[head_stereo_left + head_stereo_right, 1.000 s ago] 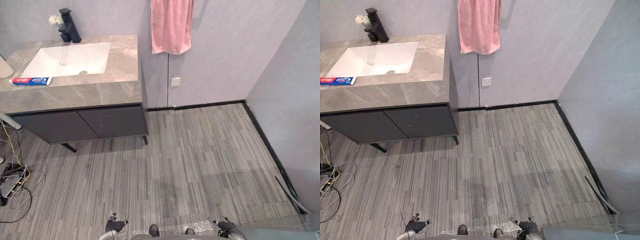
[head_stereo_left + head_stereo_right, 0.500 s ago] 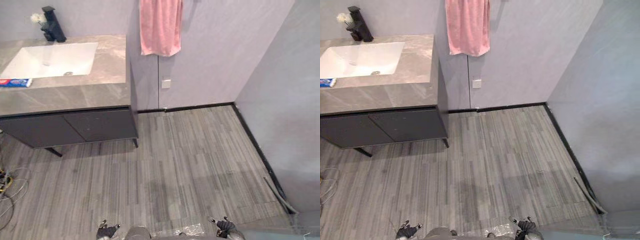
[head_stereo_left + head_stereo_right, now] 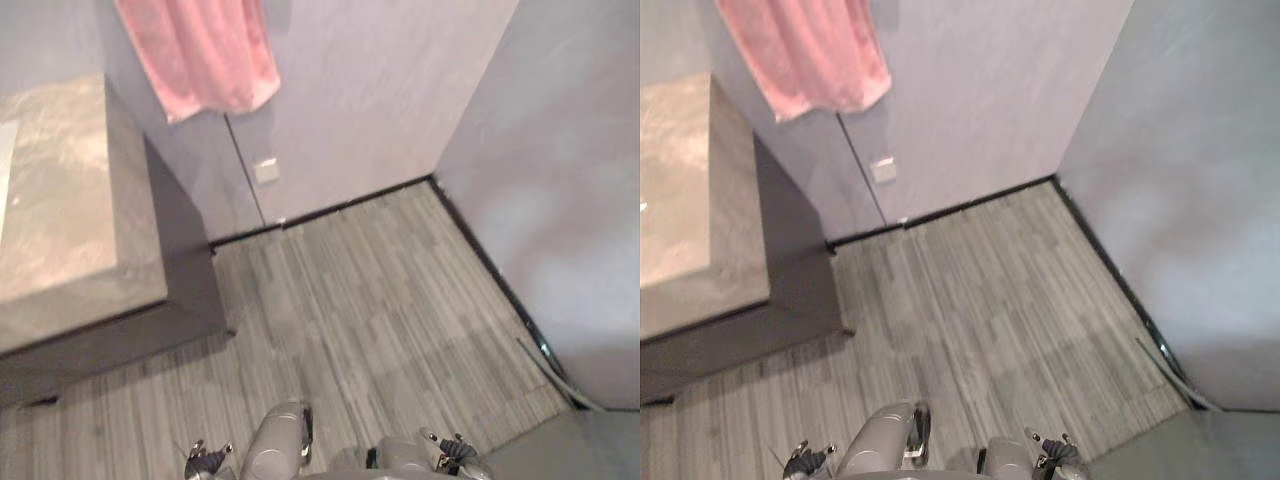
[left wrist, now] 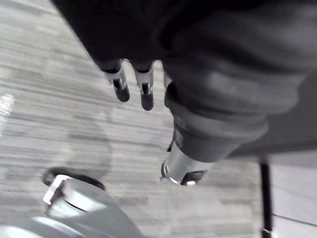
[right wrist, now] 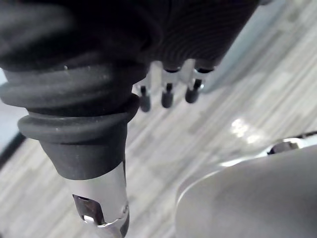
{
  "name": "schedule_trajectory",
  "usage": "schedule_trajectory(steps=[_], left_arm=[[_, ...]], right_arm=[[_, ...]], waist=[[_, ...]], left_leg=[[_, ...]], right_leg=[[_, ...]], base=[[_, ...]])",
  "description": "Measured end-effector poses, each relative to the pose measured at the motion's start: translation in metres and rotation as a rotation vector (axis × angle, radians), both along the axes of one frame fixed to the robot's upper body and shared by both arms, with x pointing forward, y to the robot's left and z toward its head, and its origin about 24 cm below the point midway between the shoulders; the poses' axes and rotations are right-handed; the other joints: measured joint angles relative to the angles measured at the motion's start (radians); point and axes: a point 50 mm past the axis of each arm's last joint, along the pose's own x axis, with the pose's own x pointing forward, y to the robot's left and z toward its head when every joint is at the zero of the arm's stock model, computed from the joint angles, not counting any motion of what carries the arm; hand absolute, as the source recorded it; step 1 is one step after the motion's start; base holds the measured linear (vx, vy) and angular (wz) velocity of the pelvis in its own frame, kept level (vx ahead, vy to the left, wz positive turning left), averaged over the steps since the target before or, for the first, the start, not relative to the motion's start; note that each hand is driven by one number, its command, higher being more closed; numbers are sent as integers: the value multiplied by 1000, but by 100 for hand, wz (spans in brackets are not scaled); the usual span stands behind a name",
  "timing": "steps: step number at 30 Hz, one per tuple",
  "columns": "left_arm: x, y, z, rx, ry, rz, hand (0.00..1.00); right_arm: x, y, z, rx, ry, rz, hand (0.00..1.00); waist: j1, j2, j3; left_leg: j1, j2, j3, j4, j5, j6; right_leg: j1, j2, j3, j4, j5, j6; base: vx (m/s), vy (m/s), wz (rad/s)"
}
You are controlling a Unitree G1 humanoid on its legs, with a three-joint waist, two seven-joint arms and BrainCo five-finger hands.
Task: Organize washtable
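The grey marbled stone surface (image 3: 60, 220) of the washtable stands at the robot's left, on top of a dark cabinet (image 3: 185, 280). A pink towel (image 3: 200, 50) hangs on the wall just beyond the far corner of the surface, and a small white wall socket (image 3: 266, 170) sits lower on the same wall. The left hand (image 3: 207, 458) and the right hand (image 3: 450, 455) hang low over the grey striped plank floor (image 3: 380, 300), well apart from the surface. The left hand's fingers (image 4: 144, 91) are straight, side by side, and hold nothing. The right hand's fingers (image 5: 167, 94) are also relaxed in a row and hold nothing, with the floor past them.
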Motion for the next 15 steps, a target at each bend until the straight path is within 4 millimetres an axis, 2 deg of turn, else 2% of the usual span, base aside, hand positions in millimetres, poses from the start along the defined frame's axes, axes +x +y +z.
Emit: schedule_trajectory(steps=[1,2,4,6,7,8,9,10,11,12,13,14,15], left_arm=[[3,-2,1,-3,-13,-2,0],[12,-6,4,-5,-49,-9,0],[35,-13,9,-10,-104,-59,0],[50,-23,12,-16,-132,-114,0],[54,-25,13,-9,-139,-128,0],[54,-22,14,11,-137,-126,0],[58,-26,16,14,-147,-122,0],[61,-29,18,14,-167,-121,0],[70,-36,27,23,-226,-89,0],[78,-38,34,39,-267,-81,0],[85,-35,42,64,-312,-57,0],[88,-33,46,83,-328,-44,0],[92,-30,54,120,-363,-22,0]], right_arm=[[4,1,2,-6,-15,16,0],[11,0,6,-23,-53,38,0],[25,2,15,-50,-121,82,0],[36,2,25,-77,-186,118,0],[43,6,30,-74,-219,142,0],[48,15,35,-68,-255,184,0],[58,24,41,-71,-297,244,0],[63,26,46,-79,-322,265,0],[72,25,57,-112,-381,291,0],[78,28,66,-129,-429,317,0],[88,39,74,-130,-484,353,0],[93,41,77,-139,-503,355,0],[100,43,83,-153,-543,356,0]], waist=[[-1,10,-4],[-2,31,-10],[-4,34,-9],[-9,42,-9],[-16,37,-11],[-28,20,-21],[-34,47,-16],[-31,60,-16],[-35,76,-13],[-32,88,-6],[-20,80,-1],[-9,70,5],[-1,34,15]], left_leg=[[47,18,0,-27,0,0],[108,50,2,-65,1,-1],[175,84,1,-89,-4,-10],[229,108,-13,-113,-26,-50],[256,113,-28,-129,-41,-97],[292,124,-61,-126,-59,-133],[306,170,-113,-73,-55,-157],[291,195,-130,-25,-24,-182],[201,221,-192,151,82,-137],[117,249,-237,308,201,-100],[30,272,-250,464,180,-109],[-3,274,-237,509,165,-109],[-69,259,-192,537,149,-95]], right_leg=[[-28,1,-34,-14,-10,-34],[-86,-2,-99,-77,-31,-72],[-188,-30,-135,-252,-36,-85],[-268,-50,-92,-487,17,-93],[-271,-29,-44,-642,97,-95],[-259,-15,24,-788,260,-92],[-252,14,23,-689,313,-95],[-248,25,14,-650,271,-103],[-226,36,-44,-597,198,-138],[-182,35,-90,-596,163,-165],[-115,43,-128,-605,137,-200],[-76,43,-142,-618,134,-205],[44,33,-165,-695,134,-205]], base=[[577,-29,-49],[563,-66,-27],[681,-160,-4],[602,-211,11],[641,-272,29],[808,-388,54],[680,-344,55],[656,-400,69],[488,-323,70],[687,-443,93],[545,-334,70],[620,-374,78],[1040,-404,179]])
